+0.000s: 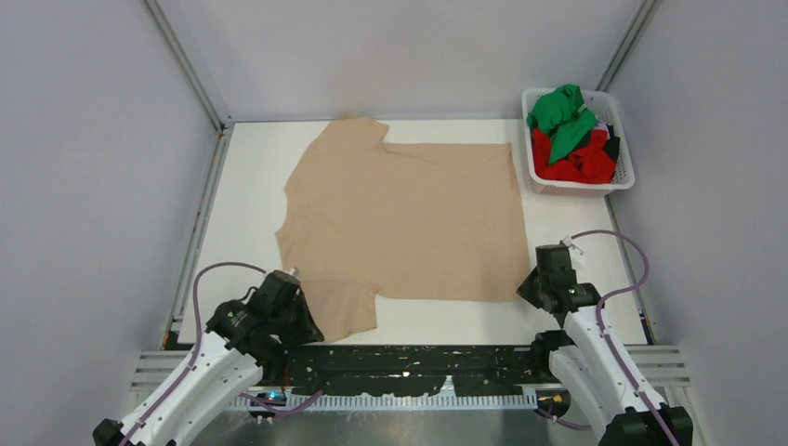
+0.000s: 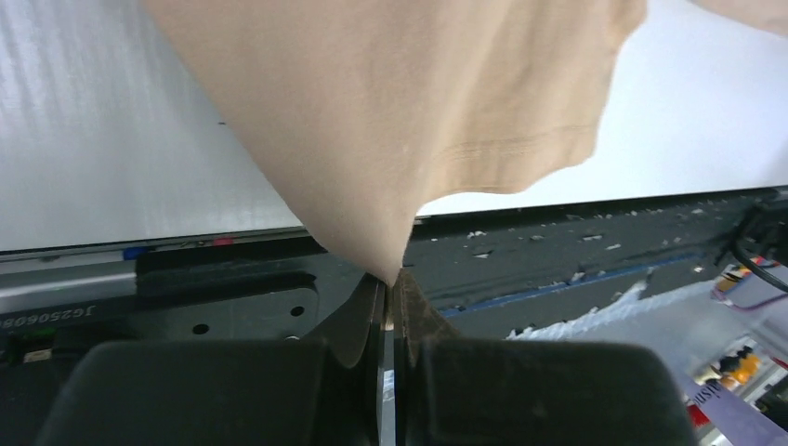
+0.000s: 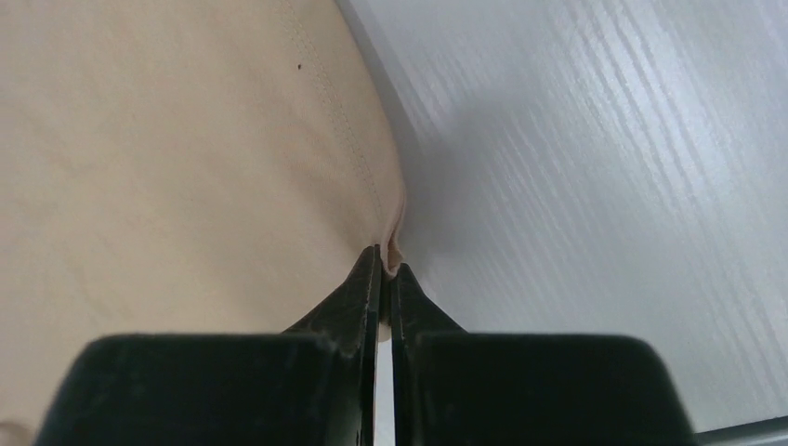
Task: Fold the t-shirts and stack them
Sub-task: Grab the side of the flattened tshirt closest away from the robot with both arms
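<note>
Beige t-shirt (image 1: 400,218) lies spread flat on the counter (image 1: 446,321), ahead of both hands, neck end on the left hand's side. Left hand (image 2: 390,290) has its tips pressed together on the near sleeve (image 1: 339,308), pinching a fold of cloth. In the wrist view the fabric fans out from the pinch, so that edge looks lifted a bit off the surface. Right hand (image 3: 386,268) is likewise closed, nipping the near hem corner, w/ the stitched hem line running off ahead of its tips.

Likely reason for the 2-pt grip: w/ both ends of the near edge held, that side can be carried over twd the far side for a first fold.

Cloth is thin, matte, soft knit. It puckers at each pinch, w/ few wrinkles elsewhere. Counter is smooth white w/ faint grain. Green shirt (image 1: 560,116) & red shirt (image 1: 576,167) sit crumpled in the white lattice basket (image 1: 624,177), well beyond the right hand & off to its right, not yet folded.
</note>
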Motion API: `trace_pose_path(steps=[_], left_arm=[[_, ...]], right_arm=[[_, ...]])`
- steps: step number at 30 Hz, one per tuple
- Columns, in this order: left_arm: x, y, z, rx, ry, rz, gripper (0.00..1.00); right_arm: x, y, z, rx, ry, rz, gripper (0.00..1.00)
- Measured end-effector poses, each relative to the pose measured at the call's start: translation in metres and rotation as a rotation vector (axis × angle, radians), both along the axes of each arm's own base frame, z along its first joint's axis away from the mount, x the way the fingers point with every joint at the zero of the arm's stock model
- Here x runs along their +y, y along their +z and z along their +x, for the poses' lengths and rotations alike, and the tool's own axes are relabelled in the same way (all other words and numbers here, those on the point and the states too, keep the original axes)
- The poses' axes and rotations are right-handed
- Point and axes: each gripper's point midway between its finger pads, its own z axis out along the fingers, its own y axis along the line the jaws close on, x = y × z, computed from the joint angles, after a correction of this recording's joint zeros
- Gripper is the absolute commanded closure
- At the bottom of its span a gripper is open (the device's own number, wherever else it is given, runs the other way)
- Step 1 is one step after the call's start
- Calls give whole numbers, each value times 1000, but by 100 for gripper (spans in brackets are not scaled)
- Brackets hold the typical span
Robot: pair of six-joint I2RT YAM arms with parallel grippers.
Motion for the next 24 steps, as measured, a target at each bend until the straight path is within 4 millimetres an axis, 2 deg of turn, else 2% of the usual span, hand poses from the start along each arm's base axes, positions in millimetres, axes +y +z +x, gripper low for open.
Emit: trace_pose_path(steps=[6,10,14,20,24], left_arm=[[-10,4,0,-49,11,-94,100],[-17,6,-1,-31,-8,-124,100],[-33,14,12,-14,-57,-139,100],[-63,60,62,-116,-130,-155,100],[-70,90,102,-200,-113,-162,100]], right_arm=[[6,-1,-13,30,19,21,95],[10,0,-13,26,37,40,95],[16,6,-5,20,76,52,95],[21,30,21,-19,121,49,95],[24,43,38,-43,138,46,95]])
